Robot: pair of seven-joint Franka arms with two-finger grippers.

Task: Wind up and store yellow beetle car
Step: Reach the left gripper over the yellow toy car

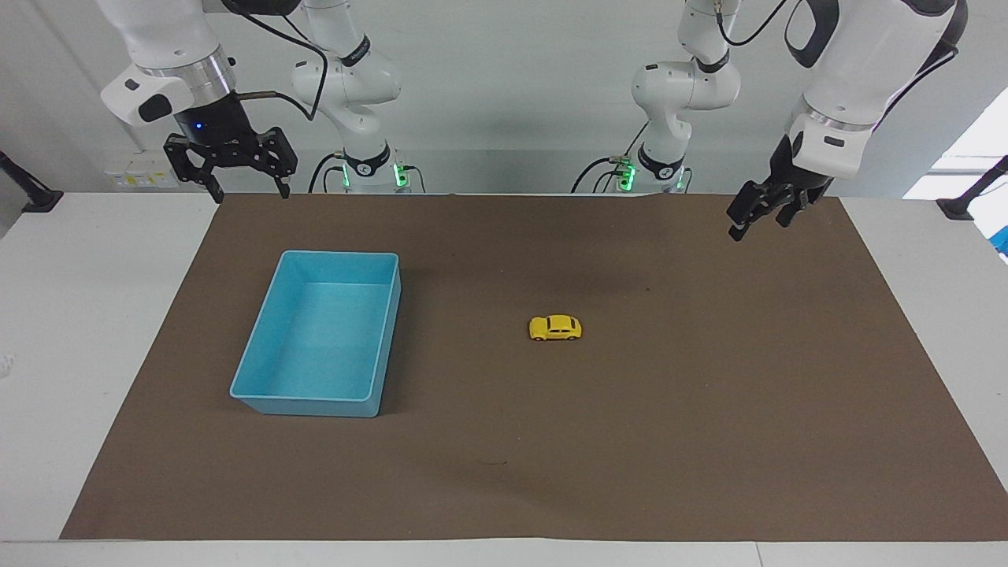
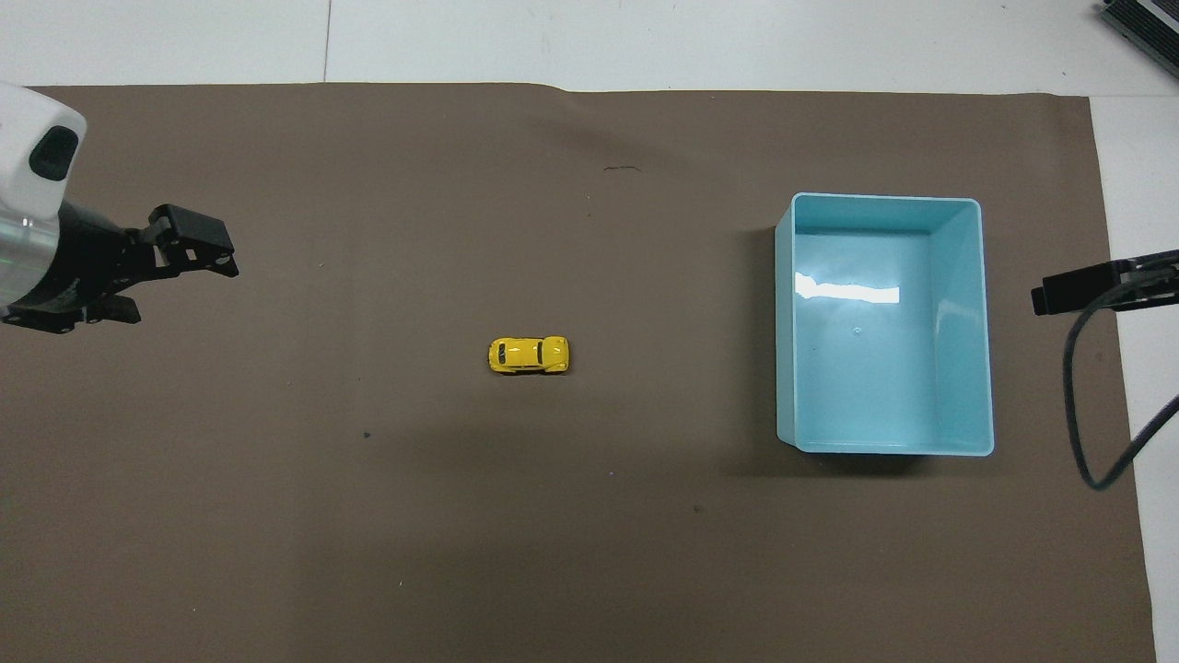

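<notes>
Light, rigid and likely slippery, the yellow beetle car (image 1: 555, 327) beside the light-blue bin (image 1: 261, 343) suits a grip across its flanks; both grippers hover with fingers apart.

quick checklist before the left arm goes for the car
1. Car upright on its wheels on the mat: ok.
2. Nothing touching the car: ok.
3. Left tool open, holding nothing: ok.
4. Left tool over the car: not ok, it is over the mat toward the left arm's end.
5. Bin empty: ok.
6. Right tool open, waiting clear of the bin: ok.
</notes>
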